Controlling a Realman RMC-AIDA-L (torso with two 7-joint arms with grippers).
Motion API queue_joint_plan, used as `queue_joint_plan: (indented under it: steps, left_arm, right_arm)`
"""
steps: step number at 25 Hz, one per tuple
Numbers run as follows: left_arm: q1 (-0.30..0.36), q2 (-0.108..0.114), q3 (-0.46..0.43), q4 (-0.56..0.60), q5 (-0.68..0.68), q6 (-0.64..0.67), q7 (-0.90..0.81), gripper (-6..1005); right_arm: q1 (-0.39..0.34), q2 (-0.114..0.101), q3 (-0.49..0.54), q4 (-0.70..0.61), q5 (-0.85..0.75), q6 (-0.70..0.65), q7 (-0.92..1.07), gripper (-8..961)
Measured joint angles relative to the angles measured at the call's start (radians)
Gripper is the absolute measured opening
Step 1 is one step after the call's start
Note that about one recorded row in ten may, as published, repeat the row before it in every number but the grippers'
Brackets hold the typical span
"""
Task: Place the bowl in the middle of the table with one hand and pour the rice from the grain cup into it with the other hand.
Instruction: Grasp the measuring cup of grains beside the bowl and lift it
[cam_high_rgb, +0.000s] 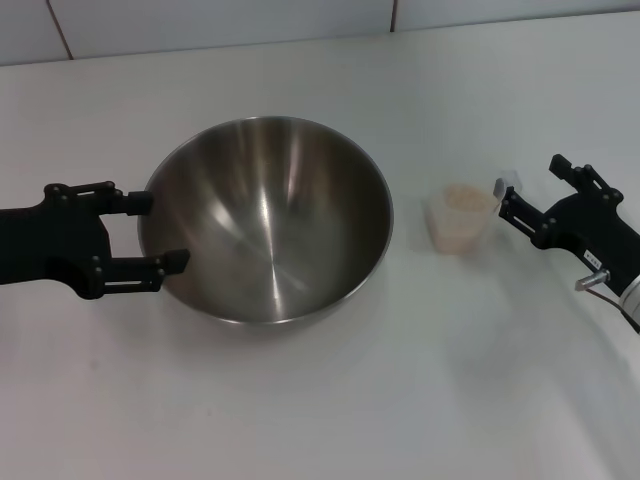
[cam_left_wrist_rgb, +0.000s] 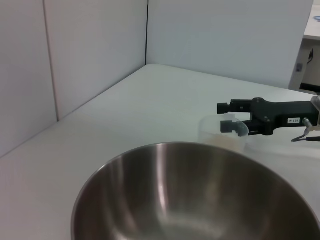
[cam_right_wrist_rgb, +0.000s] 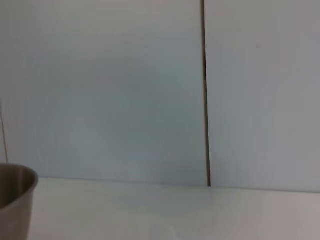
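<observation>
The steel bowl (cam_high_rgb: 265, 220) stands upright near the middle of the white table (cam_high_rgb: 330, 410). It also shows in the left wrist view (cam_left_wrist_rgb: 200, 200) and at the edge of the right wrist view (cam_right_wrist_rgb: 15, 200). My left gripper (cam_high_rgb: 167, 230) is open at the bowl's left rim, with its fingers spread along the rim. The clear grain cup (cam_high_rgb: 462, 215) stands upright to the right of the bowl, and the rice (cam_high_rgb: 464, 197) is inside it. My right gripper (cam_high_rgb: 528, 182) is open just right of the cup, by its small tab. It also shows in the left wrist view (cam_left_wrist_rgb: 225, 116).
A pale panelled wall (cam_high_rgb: 200, 20) runs along the table's far edge. Bare tabletop lies in front of the bowl and the cup.
</observation>
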Motion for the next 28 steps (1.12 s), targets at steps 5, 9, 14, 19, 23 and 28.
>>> queue_joint_plan:
  steps: [5, 9, 14, 19, 23, 28]
  left_arm:
    - [-0.005, 0.0, 0.0, -0.01, 0.0, 0.0, 0.0, 805]
    - [-0.005, 0.0, 0.0, -0.01, 0.0, 0.0, 0.0, 805]
    - [-0.005, 0.001, 0.0, -0.007, 0.0, 0.006, 0.0, 805]
    - [-0.005, 0.002, 0.0, -0.006, 0.0, 0.007, 0.0, 805]
    - [-0.005, 0.002, 0.0, -0.005, 0.0, 0.007, 0.0, 805]
    - [-0.008, 0.003, 0.003, -0.002, 0.0, 0.005, 0.0, 805]
  right_arm:
    - [-0.003, 0.0, -0.001, 0.002, 0.001, -0.016, 0.0, 809]
    - [0.0, 0.0, -0.004, 0.006, 0.002, -0.011, 0.0, 771]
    - [0.003, 0.001, -0.001, 0.008, 0.002, -0.013, 0.0, 692]
    - [0.007, 0.001, 0.0, 0.008, 0.002, -0.014, 0.0, 490]
    - [0.01, 0.001, 0.0, 0.008, 0.002, -0.014, -0.001, 329]
    - [0.012, 0.001, 0.0, 0.01, 0.002, -0.02, -0.008, 110]
